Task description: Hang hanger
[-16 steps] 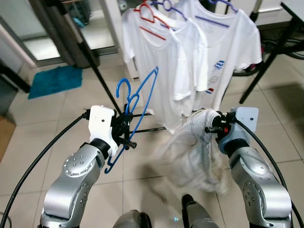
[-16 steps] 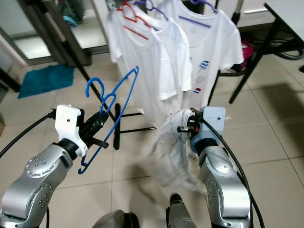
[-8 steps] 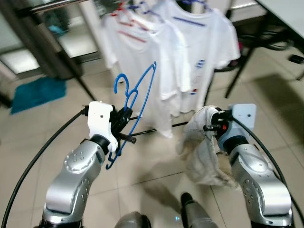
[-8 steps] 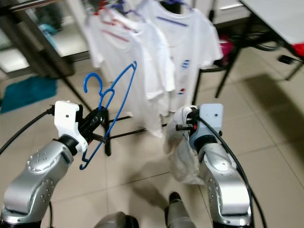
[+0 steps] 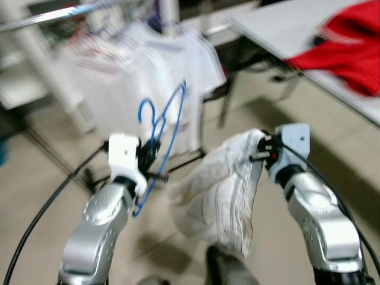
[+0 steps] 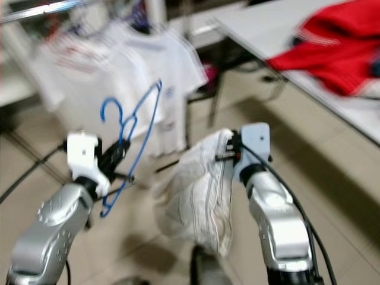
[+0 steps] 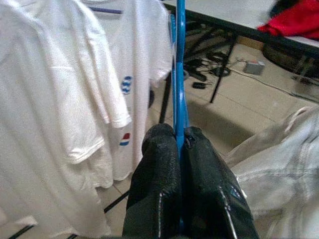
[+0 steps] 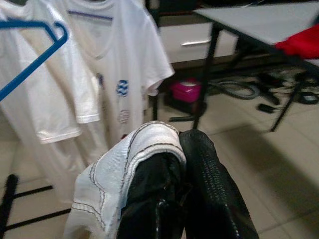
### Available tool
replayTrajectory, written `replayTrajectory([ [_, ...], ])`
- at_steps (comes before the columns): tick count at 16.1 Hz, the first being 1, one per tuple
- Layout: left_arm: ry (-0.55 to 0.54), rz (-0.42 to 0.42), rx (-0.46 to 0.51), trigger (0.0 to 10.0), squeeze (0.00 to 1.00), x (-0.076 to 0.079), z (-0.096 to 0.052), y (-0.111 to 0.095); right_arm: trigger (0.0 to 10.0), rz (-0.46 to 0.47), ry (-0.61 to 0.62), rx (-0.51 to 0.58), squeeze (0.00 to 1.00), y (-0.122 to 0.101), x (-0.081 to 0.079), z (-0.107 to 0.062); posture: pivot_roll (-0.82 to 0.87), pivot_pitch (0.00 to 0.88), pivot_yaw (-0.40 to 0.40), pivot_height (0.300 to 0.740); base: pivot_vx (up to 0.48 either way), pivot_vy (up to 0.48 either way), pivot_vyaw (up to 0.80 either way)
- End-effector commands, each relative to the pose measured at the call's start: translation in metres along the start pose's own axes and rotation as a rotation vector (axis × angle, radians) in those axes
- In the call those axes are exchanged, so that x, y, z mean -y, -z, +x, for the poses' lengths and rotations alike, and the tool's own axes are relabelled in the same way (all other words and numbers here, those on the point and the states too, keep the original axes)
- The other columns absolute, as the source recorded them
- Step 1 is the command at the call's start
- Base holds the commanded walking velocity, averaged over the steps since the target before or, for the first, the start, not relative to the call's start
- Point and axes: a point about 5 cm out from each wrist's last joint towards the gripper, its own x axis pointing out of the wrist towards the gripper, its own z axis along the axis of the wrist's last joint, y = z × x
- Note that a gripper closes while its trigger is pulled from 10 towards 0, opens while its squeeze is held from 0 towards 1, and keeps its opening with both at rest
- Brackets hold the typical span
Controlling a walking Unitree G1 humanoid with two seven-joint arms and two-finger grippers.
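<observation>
Swinging rightward, the camera now shows a table (image 5: pixel 279 35); left gripper (image 7: pixel 178 144) clamps the blue hanger (image 5: pixel 163 127), right gripper (image 8: pixel 180 149) pinches a white garment (image 5: pixel 219 196), which might snag the hanger.

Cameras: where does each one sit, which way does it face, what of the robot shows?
Left eye and right eye views: on the head, looking forward and down; both silver arms show, left gripper shut on the blue hanger, right gripper shut on the white garment.
Left wrist view: along its own fingers, toward the hung white T-shirts.
Right wrist view: along its own fingers, toward the same shirts and the table.
Shared: hanger, shirts, table, red cloth.
</observation>
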Motion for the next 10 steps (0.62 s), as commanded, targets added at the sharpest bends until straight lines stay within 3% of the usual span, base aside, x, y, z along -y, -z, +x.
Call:
replayTrajectory([
  [1, -0.027, 0.019, 0.011, 10.0, 0.0, -0.004, -0.002, -0.002, 10.0, -0.003, -0.025, 0.049, 0.0, -0.007, -0.006, 0.001, -0.06, 0.05, 0.045, 0.74, 0.0, 0.0, -0.8],
  [3, -0.031, 0.005, 0.018, 10.0, 0.0, -0.005, -0.003, -0.005, 10.0, 0.029, -0.004, 0.066, 0.0, -0.011, -0.005, 0.004, -0.06, 0.039, 0.042, 0.74, 0.0, 0.0, -0.8],
  [4, -0.028, 0.056, 0.029, 10.0, 0.0, -0.006, -0.001, -0.009, 10.0, 0.048, 0.005, 0.044, 0.0, -0.007, -0.006, 0.004, -0.04, 0.055, 0.019, 0.74, 0.0, 0.0, -0.8],
  [8, -0.038, -0.017, -0.016, 10.0, 0.0, -0.006, -0.014, -0.001, 10.0, 0.048, 0.007, 0.052, 0.0, -0.005, -0.006, 0.0, -0.05, 0.06, 0.064, 0.74, 0.0, 0.0, -0.8],
  [10, -0.039, -0.053, -0.029, 10.0, 0.0, -0.004, -0.01, 0.0, 10.0, 0.044, 0.058, 0.035, 0.0, 0.0, 0.002, -0.003, -0.06, 0.091, 0.054, 0.74, 0.0, 0.0, -0.8],
])
